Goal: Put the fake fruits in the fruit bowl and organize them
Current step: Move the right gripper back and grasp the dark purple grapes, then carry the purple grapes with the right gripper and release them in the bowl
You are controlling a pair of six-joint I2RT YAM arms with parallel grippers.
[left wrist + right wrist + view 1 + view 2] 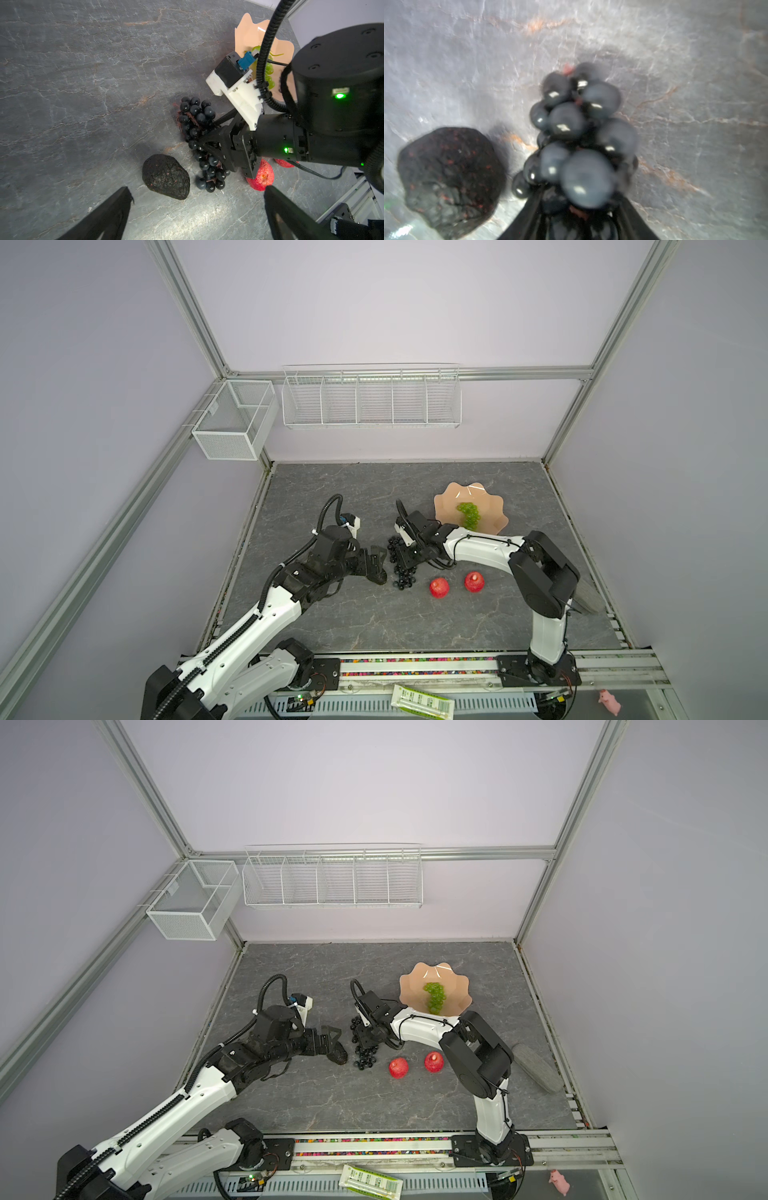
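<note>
The right gripper (204, 136) is closing on the black grape bunch (195, 116) on the bench (83, 83), while the left gripper (197, 188) stands spread by the avocado (166, 176).

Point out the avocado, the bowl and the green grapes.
avocado (166, 176), left wrist view, middle of its skin
bowl (449, 506), a top view, bare left wall
green grapes (469, 515), a top view, bunch's middle

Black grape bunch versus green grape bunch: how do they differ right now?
The black grape bunch lies on the table, the green grape bunch in the fruit bowl. The black bunch is larger than the green. The right gripper is closing on the black bunch; no gripper holds the green. Both are clusters of round grapes.
</note>
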